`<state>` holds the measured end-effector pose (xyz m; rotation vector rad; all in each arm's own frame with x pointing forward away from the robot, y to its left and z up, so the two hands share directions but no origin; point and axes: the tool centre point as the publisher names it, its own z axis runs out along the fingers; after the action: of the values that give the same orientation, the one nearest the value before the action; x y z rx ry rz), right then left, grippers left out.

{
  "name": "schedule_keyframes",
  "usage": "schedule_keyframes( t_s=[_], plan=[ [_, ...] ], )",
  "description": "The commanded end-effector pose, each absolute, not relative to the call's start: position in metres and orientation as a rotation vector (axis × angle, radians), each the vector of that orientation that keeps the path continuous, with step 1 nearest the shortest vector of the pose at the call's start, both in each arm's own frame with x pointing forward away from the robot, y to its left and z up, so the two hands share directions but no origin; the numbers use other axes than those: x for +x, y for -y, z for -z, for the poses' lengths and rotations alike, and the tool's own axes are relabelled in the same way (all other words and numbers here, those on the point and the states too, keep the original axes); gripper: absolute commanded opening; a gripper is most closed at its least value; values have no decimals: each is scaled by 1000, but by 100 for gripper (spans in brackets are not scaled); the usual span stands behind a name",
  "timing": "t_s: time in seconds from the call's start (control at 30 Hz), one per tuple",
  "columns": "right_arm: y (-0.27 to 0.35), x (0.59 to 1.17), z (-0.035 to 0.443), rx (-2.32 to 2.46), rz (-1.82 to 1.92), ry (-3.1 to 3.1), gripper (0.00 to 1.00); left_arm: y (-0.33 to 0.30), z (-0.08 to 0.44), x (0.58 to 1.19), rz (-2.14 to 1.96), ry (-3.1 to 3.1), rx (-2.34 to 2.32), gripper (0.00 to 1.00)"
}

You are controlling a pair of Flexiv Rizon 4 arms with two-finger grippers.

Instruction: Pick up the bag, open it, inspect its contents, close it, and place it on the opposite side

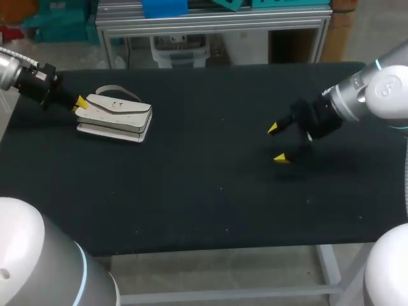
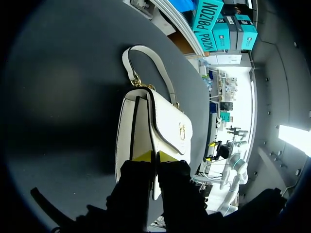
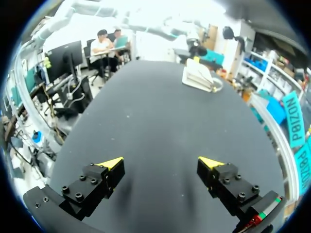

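Observation:
A white handbag with a curved handle lies flat on the black table at the far left. My left gripper is at the bag's left end. In the left wrist view its yellow tips stand close together, pinching the thin end edge of the bag by its flap; the handle and a gold clasp lie ahead of them. My right gripper hovers open over the right half of the table, holding nothing. From the right wrist view, the bag is far ahead.
A wide stretch of bare black tabletop separates the bag from my right gripper. The table's front edge runs below both arms. Nothing else lies on the table.

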<state>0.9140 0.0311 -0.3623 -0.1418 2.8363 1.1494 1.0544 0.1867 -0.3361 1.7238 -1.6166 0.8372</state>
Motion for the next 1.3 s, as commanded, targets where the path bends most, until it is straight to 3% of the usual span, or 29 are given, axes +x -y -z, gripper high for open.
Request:
schedule_keyframes(
  t_s=[0.03, 0.4, 0.8, 1.3],
  plan=[
    [-38, 917, 364, -119, -1137, -2878, 100, -162, 335, 1039, -932, 1574, 1783, 0],
    [-42, 913, 373, -5, -1164, -2887, 100, -88, 346, 1002, -1136, 1434, 1911, 0],
    [-37, 909, 371, 27, -1184, -2869, 100, -53, 336, 986, -1406, 1283, 1948, 0],
    [-40, 911, 376, 36, -1212, -2883, 100, -18, 334, 966, -1460, 1252, 2035, 0]
  ],
)
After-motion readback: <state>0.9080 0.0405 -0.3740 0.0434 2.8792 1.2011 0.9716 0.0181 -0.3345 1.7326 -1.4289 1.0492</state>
